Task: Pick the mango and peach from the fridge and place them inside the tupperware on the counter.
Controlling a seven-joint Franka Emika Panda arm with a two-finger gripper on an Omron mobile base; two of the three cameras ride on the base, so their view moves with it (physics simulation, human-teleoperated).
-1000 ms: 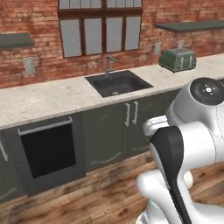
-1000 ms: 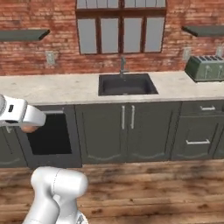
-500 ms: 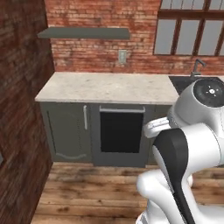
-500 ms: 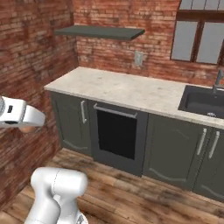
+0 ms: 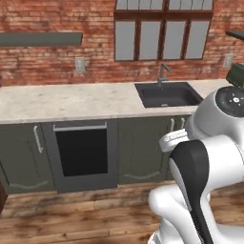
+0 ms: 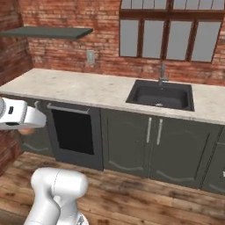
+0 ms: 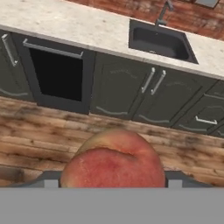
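Brick-walled kitchen, beige counter (image 6: 83, 90) with dark sink (image 6: 160, 95), oven front below, end effector (image 7: 113, 175) clamped on peach (image 7: 113, 162) above wood floor (image 7: 39, 127).

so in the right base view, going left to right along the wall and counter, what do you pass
shelf → wall outlet → oven front → double cabinet doors with the sink and faucet above them in the beige counter, with the window above the sink end.
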